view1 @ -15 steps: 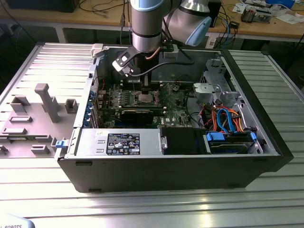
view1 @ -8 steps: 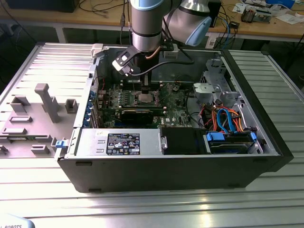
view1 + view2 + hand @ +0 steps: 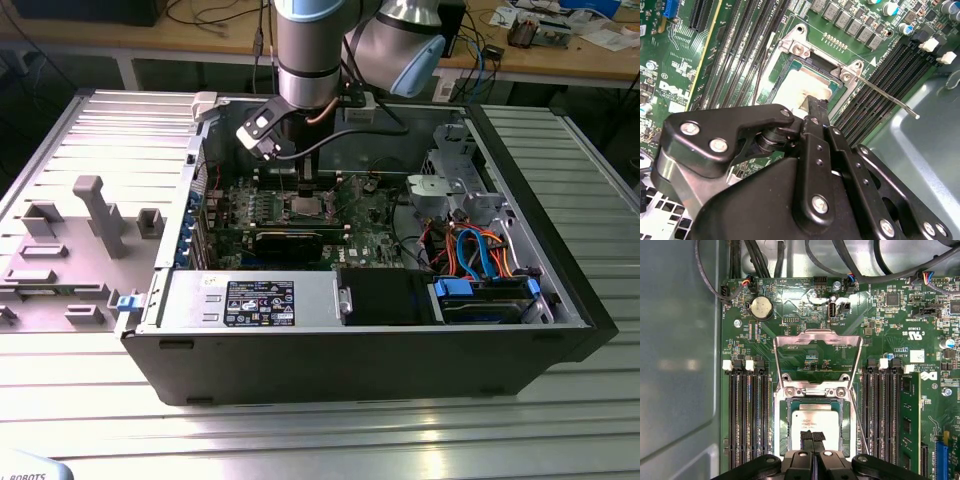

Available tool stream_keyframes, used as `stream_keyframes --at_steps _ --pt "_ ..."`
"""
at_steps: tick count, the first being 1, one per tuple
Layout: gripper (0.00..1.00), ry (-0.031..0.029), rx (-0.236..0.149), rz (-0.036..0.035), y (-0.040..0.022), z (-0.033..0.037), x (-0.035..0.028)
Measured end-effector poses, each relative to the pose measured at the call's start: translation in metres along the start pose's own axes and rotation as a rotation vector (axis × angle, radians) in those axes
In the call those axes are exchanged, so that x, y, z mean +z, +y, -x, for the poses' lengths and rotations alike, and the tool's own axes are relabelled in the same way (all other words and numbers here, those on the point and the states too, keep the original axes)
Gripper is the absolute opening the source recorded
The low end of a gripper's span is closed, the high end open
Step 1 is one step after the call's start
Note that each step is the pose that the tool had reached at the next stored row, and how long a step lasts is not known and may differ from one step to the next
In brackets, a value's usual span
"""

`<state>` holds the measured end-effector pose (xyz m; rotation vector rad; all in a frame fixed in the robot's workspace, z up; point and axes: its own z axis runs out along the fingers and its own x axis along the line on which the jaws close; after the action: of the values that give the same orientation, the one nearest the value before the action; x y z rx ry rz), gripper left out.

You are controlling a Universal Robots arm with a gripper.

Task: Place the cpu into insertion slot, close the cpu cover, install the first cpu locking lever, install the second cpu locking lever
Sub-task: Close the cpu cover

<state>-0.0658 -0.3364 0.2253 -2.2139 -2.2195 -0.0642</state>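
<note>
While the arm (image 3: 310, 60) reaches down into the open computer case (image 3: 360, 370) in the exterior view, its gripper (image 3: 303, 190) hangs directly over the cpu (image 3: 305, 207). The case also holds an expansion card (image 3: 290, 240), a power supply (image 3: 250, 300) along the front, and cables (image 3: 475, 250) toward the exterior view's right.

In the first wrist view the cpu (image 3: 815, 421) lies flat inside the insertion slot (image 3: 784, 415). The gripper (image 3: 813, 436) is pressed closed on nothing at the chip's edge; whether it touches the chip I cannot tell. The cpu cover (image 3: 817, 335) stands swung up on its hinge.

In the second wrist view a locking lever (image 3: 885, 95) juts free across the memory slots (image 3: 875, 80), unlatched.

Placing looks finished, I judge. Closing the cover would call for the fingers to clear the chip first.
</note>
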Motion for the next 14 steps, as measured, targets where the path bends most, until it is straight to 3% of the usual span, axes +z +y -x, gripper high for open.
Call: stream_keyframes --at_steps 14 --pt "0.11 0.0002 0.0 0.0001 0.0003 -0.0004 -0.0108"
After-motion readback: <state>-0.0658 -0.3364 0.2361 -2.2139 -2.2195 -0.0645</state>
